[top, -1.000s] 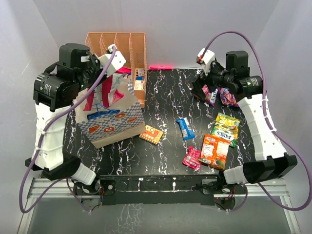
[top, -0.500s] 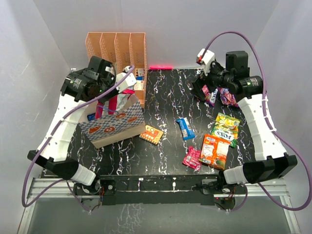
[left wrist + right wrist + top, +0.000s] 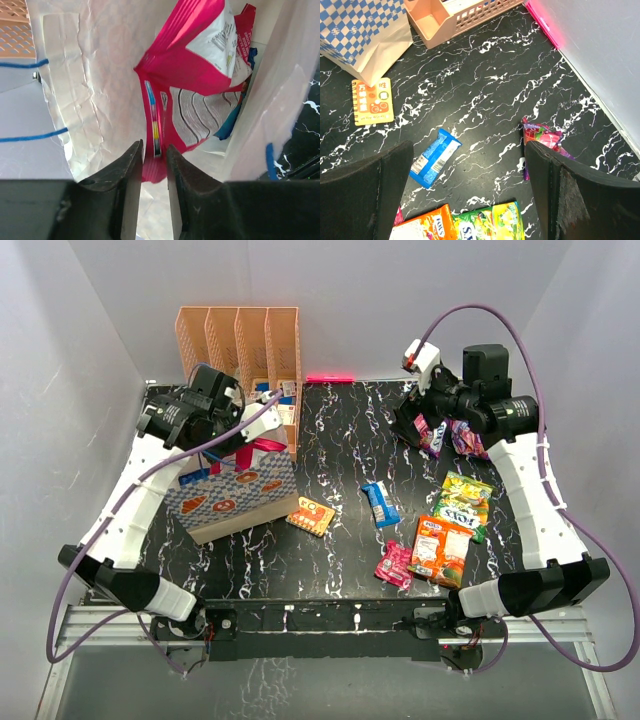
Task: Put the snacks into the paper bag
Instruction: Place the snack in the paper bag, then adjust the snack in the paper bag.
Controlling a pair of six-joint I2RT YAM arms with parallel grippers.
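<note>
Left claw (image 3: 154,148) inside the paper bag (image 3: 236,496), jaws a sliver apart around the edge of a magenta packet (image 3: 195,75); pinched or loose, I cannot tell.
It stands by the left edge of the black marbled table (image 3: 330,420), white walls (image 3: 380,290) around. The wrist view shows inside. Right claw (image 3: 468,150) gapes empty over the far right corner; its arm half-hides purple packets (image 3: 468,440).

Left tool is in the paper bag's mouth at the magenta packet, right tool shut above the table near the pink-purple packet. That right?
One thing is off: the right tool is open, not shut. The right wrist view shows its fingers spread wide above the table, near the pink-purple packet. The left tool is in the paper bag's mouth at the magenta packet, as stated.
</note>
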